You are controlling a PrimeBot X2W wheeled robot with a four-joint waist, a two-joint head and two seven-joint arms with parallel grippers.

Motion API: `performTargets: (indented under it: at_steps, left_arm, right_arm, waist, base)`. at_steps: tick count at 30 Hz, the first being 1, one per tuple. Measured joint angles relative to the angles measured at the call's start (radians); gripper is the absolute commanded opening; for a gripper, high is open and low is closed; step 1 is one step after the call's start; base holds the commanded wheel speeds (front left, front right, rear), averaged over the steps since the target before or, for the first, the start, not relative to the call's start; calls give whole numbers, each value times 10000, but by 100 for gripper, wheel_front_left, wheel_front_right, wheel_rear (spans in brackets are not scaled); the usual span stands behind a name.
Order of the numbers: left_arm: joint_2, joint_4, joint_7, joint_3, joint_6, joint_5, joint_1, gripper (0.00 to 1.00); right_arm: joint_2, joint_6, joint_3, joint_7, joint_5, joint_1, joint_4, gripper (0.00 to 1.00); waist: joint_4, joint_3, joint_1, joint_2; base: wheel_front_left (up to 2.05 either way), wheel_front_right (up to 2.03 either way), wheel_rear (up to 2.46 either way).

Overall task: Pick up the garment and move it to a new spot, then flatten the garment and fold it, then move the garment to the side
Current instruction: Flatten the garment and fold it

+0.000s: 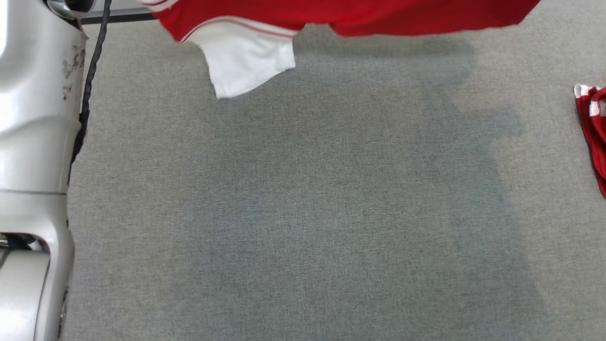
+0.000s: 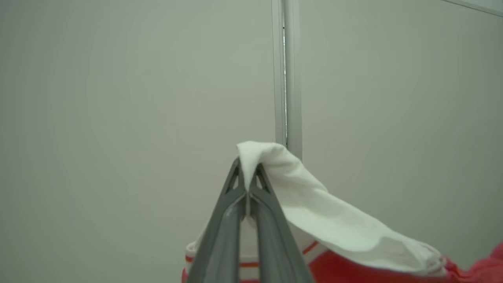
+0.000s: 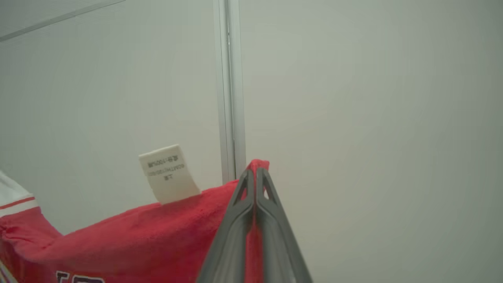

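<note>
Left end effector [image 2: 247, 169] clamped on garment [image 2: 322, 220] sleeve, right end effector [image 3: 254, 173] clamped on its red edge

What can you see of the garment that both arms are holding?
The garment is a soft red shirt with white sleeves and thin red trim stripes. The left gripper is shut on a white sleeve fold, the right gripper on the red edge beside a white care label. It hangs stretched between them, one sleeve dangling, seemingly clear of the grey surface.
</note>
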Motion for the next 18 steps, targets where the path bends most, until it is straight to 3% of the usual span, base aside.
performTargets:
  at_steps: [2,3,5,8,14,18]
  left_arm:
    - [-123,941,-75,-61,-90,50,-168,0]
    - [-326,1954,-77,-94,-174,25,-160,0]
    - [-399,2351,-82,-105,-186,-13,-110,0]
    - [-681,3728,-109,-42,-337,-201,324,0]
    - [-976,4493,-119,265,-439,-408,1781,0]
    - [-1041,4433,-121,405,-489,-433,2595,0]
  right_arm:
    - [121,0,453,-207,-23,-444,978,0]
    - [314,0,819,-389,-21,-731,2044,0]
    - [433,0,1035,-499,23,-830,2468,0]
    - [844,0,1868,-757,353,-954,4125,0]
    - [1143,0,3135,-1241,1112,94,5689,0]
    - [1208,0,3584,-1524,1607,707,6008,0]
  waist:
    - [-17,127,0,0]
    - [-9,261,0,0]
    - [-10,334,0,0]
    - [-11,660,0,0]
    - [38,1095,0,0]
    - [65,1135,0,0]
  base:
    - [0,0,0]
    - [0,0,0]
    - [0,0,0]
    - [0,0,0]
    - [0,0,0]
    - [0,0,0]
